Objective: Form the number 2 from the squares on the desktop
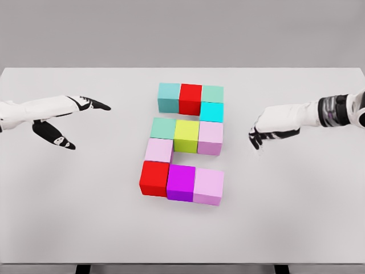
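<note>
The coloured squares (pixel 185 142) sit together on the desk (pixel 68 217), forming a 2 between the two hands. The left hand (pixel 68 120) is open, fingers spread. The right hand (pixel 268 128) is relaxed and holds nothing

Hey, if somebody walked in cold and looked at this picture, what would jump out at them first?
The eye lands on the cluster of colored cubes in the middle of the white table, laid out in the shape of a 2, with a red cube at its bottom left corner. Flanking it, apart from the cubes, are the left hand and the right hand, both open and holding nothing.
</note>
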`<state>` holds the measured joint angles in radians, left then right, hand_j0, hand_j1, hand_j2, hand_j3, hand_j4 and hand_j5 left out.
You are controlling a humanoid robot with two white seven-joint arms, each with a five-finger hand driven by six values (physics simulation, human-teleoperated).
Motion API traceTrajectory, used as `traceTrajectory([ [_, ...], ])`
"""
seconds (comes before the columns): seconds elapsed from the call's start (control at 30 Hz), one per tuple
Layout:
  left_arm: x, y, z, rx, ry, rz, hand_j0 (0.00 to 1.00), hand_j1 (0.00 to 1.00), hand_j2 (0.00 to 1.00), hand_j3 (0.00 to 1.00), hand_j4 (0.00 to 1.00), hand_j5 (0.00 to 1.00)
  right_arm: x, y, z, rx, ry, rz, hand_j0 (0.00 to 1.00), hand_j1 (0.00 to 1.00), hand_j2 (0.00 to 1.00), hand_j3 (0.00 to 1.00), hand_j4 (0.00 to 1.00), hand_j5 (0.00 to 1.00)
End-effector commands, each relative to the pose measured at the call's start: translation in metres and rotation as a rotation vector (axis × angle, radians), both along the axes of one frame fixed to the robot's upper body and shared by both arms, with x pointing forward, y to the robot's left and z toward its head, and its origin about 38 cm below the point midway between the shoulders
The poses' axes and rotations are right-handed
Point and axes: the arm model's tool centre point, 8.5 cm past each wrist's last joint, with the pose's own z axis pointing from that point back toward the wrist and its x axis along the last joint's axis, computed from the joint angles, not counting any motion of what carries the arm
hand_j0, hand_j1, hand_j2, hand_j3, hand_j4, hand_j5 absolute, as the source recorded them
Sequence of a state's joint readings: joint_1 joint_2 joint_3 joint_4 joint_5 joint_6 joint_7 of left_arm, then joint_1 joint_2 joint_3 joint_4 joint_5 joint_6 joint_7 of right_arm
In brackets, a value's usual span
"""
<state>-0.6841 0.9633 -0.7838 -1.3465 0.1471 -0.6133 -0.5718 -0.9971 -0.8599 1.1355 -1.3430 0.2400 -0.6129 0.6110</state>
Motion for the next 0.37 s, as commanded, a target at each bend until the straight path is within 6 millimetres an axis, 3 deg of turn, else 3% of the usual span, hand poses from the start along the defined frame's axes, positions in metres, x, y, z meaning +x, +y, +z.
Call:
traceTrajectory([
  [0.0, 0.0, 0.0, 0.001, -0.009, 0.0, 0.003, 1.0, 1.0, 1.0, 1.0, 1.0, 1.0, 0.008, -0.017, 0.008, 0.007, -0.017, -0.057, 1.0, 1.0, 1.0, 1.0, 1.0, 1.0],
  [0.17, 0.0, 0.001, -0.001, -0.009, 0.004, 0.006, 1.0, 1.0, 1.0, 1.0, 1.0, 1.0, 0.02, -0.039, 0.023, 0.046, -0.057, -0.142, 1.0, 1.0, 1.0, 1.0, 1.0, 1.0],
  [0.23, 0.0, 0.001, -0.001, -0.008, 0.005, 0.005, 1.0, 1.0, 1.0, 1.0, 1.0, 1.0, 0.022, -0.06, 0.017, 0.075, -0.053, -0.219, 1.0, 1.0, 1.0, 1.0, 1.0, 1.0],
  [0.33, 0.0, 0.001, -0.001, -0.008, 0.005, 0.005, 1.0, 1.0, 1.0, 1.0, 1.0, 1.0, 0.023, -0.072, 0.014, 0.084, -0.047, -0.258, 1.0, 1.0, 1.0, 1.0, 1.0, 1.0],
])
